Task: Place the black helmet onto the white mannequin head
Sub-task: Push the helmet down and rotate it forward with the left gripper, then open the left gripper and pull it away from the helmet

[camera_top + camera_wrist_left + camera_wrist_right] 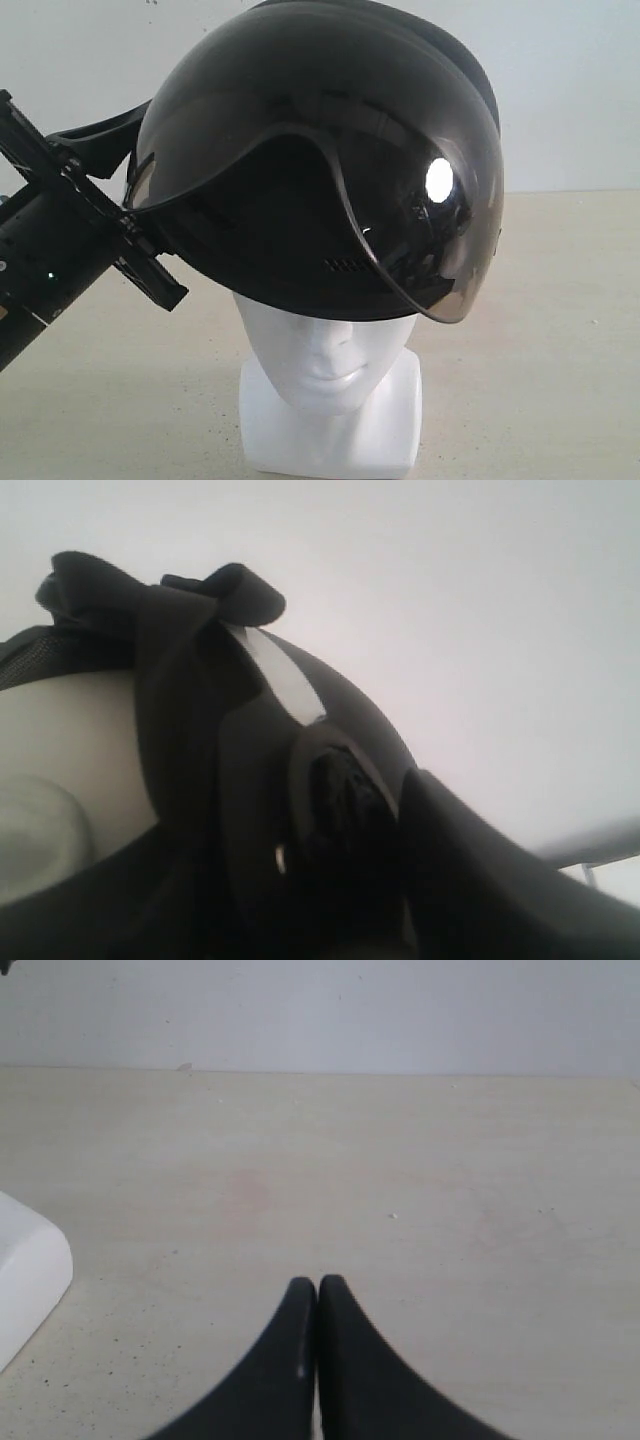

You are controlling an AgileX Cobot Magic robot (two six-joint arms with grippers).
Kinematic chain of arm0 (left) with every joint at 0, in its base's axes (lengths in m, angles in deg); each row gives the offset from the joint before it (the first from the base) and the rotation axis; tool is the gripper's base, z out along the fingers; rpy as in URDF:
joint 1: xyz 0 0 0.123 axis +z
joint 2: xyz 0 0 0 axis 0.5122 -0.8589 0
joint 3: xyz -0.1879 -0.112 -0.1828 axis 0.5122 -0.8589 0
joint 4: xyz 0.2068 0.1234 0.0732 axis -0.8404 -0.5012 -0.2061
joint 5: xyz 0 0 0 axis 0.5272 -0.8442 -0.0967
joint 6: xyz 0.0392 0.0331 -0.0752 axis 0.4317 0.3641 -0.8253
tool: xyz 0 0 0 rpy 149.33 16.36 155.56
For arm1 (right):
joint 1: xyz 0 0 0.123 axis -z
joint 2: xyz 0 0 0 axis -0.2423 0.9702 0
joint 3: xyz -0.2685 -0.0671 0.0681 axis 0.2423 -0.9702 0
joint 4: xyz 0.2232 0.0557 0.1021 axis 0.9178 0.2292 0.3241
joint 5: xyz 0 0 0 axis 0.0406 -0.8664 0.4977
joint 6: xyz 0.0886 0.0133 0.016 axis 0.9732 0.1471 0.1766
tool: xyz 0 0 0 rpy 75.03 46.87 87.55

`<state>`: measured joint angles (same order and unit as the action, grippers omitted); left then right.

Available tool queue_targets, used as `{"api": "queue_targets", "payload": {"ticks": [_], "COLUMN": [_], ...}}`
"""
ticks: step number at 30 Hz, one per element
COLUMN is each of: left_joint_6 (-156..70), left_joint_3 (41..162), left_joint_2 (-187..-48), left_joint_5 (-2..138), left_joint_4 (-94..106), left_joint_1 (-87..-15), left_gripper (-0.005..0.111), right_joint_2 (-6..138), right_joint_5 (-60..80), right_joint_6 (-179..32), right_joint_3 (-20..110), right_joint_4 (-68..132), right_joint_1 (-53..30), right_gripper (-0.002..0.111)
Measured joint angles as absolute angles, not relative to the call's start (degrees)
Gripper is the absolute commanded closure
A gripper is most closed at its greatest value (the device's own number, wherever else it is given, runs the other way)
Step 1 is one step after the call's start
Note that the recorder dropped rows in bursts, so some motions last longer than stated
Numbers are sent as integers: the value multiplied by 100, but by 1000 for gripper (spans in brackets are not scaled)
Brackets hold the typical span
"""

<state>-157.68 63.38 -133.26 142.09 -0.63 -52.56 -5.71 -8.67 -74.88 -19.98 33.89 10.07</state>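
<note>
Your left end effector point(132, 240) is clamped on the side edge of the black helmet point(320, 120), just beside the chin strap point(100, 140). Its jaws stand part-way apart with the rim between them. In the left wrist view you see one dark finger point(480, 880) against the shell, and the strap bunched above it.

Your right end effector point(317, 1295) has its two fingers pressed flat together with nothing between them. It hangs above the bare table point(400, 1180), off to the side of the white mannequin head, and only a corner of that head's neck base point(25, 1260) shows in that view.

The helmet sits on top of the mannequin head point(330, 360) and covers it down to about the nose, so you see only the nose, mouth, chin and squarish base. The smoky visor point(440, 220) faces the same way as the mannequin's face, towards the exterior camera, and the helmet's front-to-back axis runs along that line. The helmet is tilted on the head. The side your left end effector holds rides higher, and the far side dips, with the visor's lower corner hanging beside the mannequin's cheek.

You have one helmet, one mannequin head and two end effectors.
</note>
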Motion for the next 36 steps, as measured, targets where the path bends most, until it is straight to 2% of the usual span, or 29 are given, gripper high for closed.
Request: {"api": "queue_targets", "payload": {"ticks": [3, 5, 14, 20, 24, 36], "left_joint_6": [-15744, -15670, -15512, -15170, -14998, -14676], "left_joint_3": [6338, 6338, 6338, 6269, 6174, 6174], "left_joint_2": [-13326, -13326, -13380, -13428, -13558, -13557], "left_joint_5": [14209, 14209, 14209, 14044, 13463, 13413], "left_joint_4": [-63, -63, -52, 11, 337, 397], "left_joint_1": [-5256, -5256, -5256, -5221, -5143, -5143], "left_gripper": [68, 59, 57, 36, 36, 36], "right_joint_2": [-571, -571, -571, -571, -571, -571], "right_joint_5": [-867, -867, -867, -867, -867, -867], "right_joint_6": [-7488, -7488, -7488, -7488, -7488, -7488], "right_joint_3": [-1998, -1998, -1998, -1998, -1998, -1998], "right_joint_4": [3389, 3389, 3389, 3389, 3389, 3389], "right_joint_1": [1007, 1007, 1007, 1007, 1007, 1007], "right_gripper": [108, 108, 108, 108, 108, 108]}}
